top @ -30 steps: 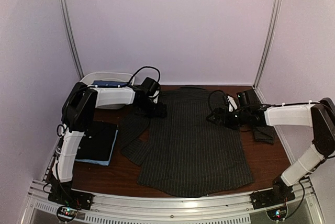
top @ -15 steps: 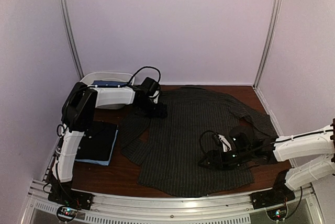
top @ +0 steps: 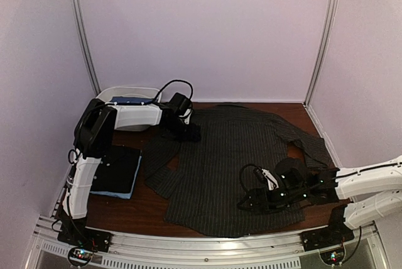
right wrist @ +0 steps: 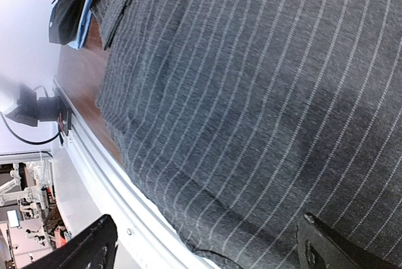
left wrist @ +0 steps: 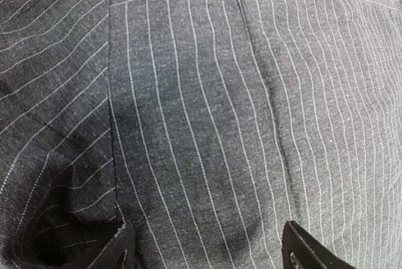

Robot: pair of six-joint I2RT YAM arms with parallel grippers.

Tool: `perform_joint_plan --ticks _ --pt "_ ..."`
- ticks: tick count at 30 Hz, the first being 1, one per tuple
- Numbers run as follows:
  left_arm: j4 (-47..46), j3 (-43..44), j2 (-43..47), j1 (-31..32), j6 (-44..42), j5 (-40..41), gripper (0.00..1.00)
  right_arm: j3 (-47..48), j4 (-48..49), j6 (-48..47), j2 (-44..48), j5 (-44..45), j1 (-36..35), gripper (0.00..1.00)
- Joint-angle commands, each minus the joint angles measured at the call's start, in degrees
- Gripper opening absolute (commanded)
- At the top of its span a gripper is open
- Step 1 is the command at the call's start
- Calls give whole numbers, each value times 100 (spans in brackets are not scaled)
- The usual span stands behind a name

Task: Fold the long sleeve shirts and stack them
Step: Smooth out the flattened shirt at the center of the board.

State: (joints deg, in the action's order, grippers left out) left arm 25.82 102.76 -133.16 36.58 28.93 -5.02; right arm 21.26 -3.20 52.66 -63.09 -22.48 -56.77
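Charcoal pinstriped shirt (top: 220, 162) lies spread flat at the middle of the table (top: 151, 209), collar toward the far edge, long axis far-to-near. Left gripper (top: 188, 132), arm folded, sits low at the shirt's far-left shoulder, jaws spread. Right gripper (top: 251, 201), arm stretched low from the right edge, is over the near-right hem, jaws spread.

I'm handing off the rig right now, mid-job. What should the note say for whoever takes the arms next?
Left gripper: open, low over the far-left shoulder area of the pinstripe shirt, holding nothing.
Right gripper: open, low over its near-right part, holding nothing.
Pinstripe shirt: spread flat mid-table, unfolded.
Done: the black shirt lies folded on the light blue shirt at the near left.
Left: fold the pinstripe shirt and stack it there.
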Motion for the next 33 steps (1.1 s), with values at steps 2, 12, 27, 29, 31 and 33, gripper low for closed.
perform_joint_plan --ticks 2,12,27,29,31,33 --pt "122 26 115 -10 -78 -128 82 597 -345 -183 -240 232 -394 100" --pt "214 51 299 -10 -153 -107 82 94 617 147 -875 -60 -676 100" --pt "180 -838 1878 -10 -62 -125 82 1327 -988 -453 -413 952 -677 100" --pt "82 -1291 2218 -10 5 -92 82 1521 -1176 -611 -324 1380 -677 100" --pt "10 -1749 2536 -10 101 -72 82 1702 -1344 -769 -270 1731 -677 100" --pt "-77 -2253 2867 -10 235 -30 82 1897 -1474 -951 -277 2137 -661 100"
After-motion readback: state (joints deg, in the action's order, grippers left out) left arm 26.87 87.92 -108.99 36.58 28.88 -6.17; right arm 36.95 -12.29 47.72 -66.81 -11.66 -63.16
